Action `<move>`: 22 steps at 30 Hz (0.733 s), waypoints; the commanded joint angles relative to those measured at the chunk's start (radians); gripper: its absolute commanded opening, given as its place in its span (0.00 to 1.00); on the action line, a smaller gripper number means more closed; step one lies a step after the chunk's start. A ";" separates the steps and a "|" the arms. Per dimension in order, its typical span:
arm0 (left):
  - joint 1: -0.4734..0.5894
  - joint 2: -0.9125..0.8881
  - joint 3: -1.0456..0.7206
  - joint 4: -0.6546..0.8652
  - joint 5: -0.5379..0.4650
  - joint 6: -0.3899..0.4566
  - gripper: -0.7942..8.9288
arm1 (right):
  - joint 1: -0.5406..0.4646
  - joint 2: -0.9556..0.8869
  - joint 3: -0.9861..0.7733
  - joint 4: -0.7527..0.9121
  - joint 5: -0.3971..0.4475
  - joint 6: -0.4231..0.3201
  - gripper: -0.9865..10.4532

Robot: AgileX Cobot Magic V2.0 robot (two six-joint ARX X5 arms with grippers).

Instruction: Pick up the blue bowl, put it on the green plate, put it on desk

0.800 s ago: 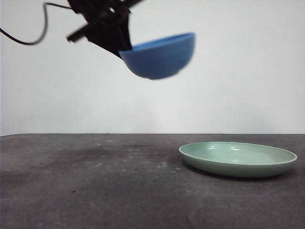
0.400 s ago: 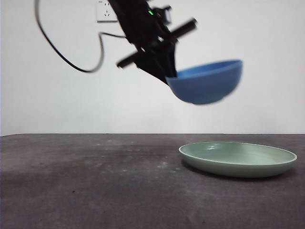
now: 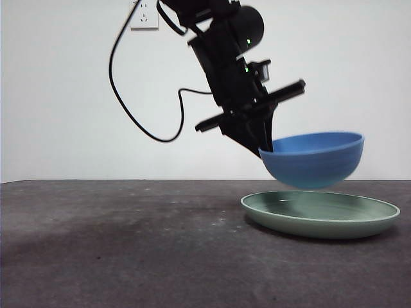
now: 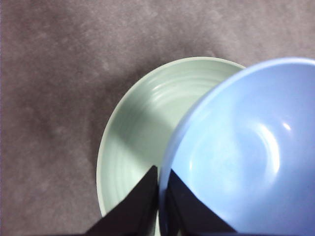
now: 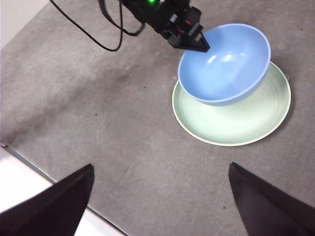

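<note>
- The desk (image 3: 128,250) is a dark grey-brown matte top with pale scuffs and specks; behind it stands a white wall (image 3: 64,96) with one outlet (image 3: 144,15) high up.
- In the right wrist view a pale strip runs along the desk's near edge.
- One bowl (image 3: 313,160), one plate (image 3: 321,215), two grippers.
- The bowl hangs in the air just above the plate, roughly level, not touching it in the front view.
- From above it overlaps the plate, off-centre toward the arm's side.
- The left gripper (image 4: 158,196) is clenched on the bowl's rim, one jaw inside the wall, one outside.
- Its arm comes down from the upper middle of the front view; a black cable (image 3: 122,96) loops beside it.
- The right gripper (image 5: 160,196) hangs high over the desk, well apart from bowl and plate, jaws spread wide, holding nothing.
- The plate lies flat on the desk at the right of the front view.
</note>
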 commanded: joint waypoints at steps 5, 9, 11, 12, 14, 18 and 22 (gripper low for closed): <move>-0.006 0.087 0.034 0.008 0.002 0.000 0.09 | 0.005 0.003 0.019 0.006 0.002 0.003 0.47; -0.006 0.101 0.034 0.007 0.002 0.000 0.09 | 0.005 0.003 0.019 0.006 0.002 0.002 0.47; -0.006 0.103 0.034 0.008 0.002 0.000 0.09 | 0.005 0.003 0.019 0.006 0.002 0.002 0.47; -0.007 0.103 0.034 0.008 0.002 0.000 0.09 | 0.005 0.003 0.019 0.006 0.002 0.003 0.47; -0.007 0.103 0.034 0.005 0.003 0.000 0.09 | 0.005 0.003 0.019 0.006 0.002 0.002 0.47; -0.007 0.103 0.034 -0.008 0.003 0.000 0.13 | 0.005 0.003 0.019 0.006 0.002 0.002 0.47; -0.011 0.102 0.034 -0.016 0.003 0.001 0.26 | 0.005 0.003 0.019 0.006 0.002 0.002 0.47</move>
